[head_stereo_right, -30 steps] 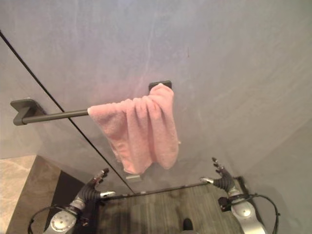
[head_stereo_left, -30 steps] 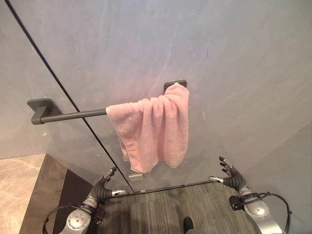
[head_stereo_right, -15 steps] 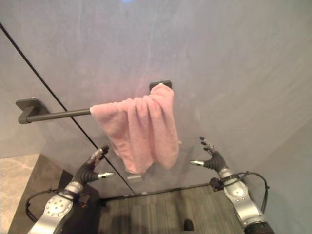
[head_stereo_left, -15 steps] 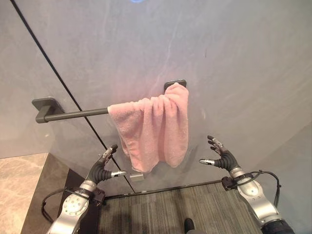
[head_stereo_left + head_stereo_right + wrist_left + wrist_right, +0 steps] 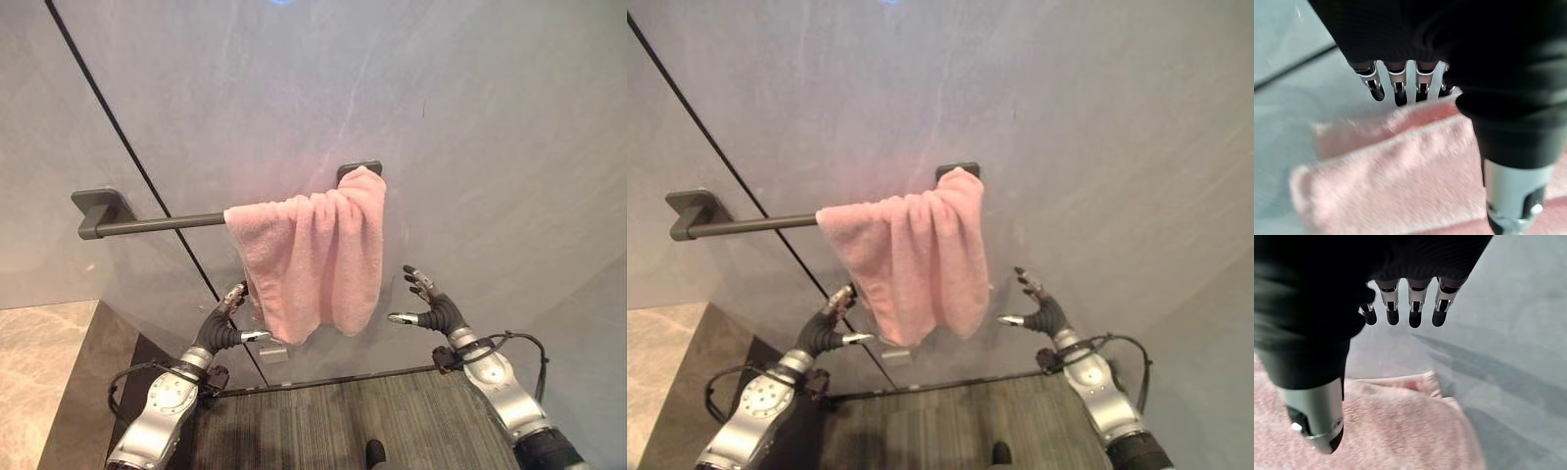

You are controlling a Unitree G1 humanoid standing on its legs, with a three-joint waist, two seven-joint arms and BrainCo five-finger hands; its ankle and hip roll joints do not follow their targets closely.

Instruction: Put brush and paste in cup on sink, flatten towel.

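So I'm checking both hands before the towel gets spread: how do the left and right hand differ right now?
The left hand is at the pink towel's lower left edge, fingers touching or nearly so; the right hand is clear of it, to its right. The left sits slightly lower than the right. Both are open and hold nothing.

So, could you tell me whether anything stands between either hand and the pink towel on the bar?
Nothing visible does. The left hand is open at the towel's lower left edge; the right hand is open beside its right edge, apart from it.
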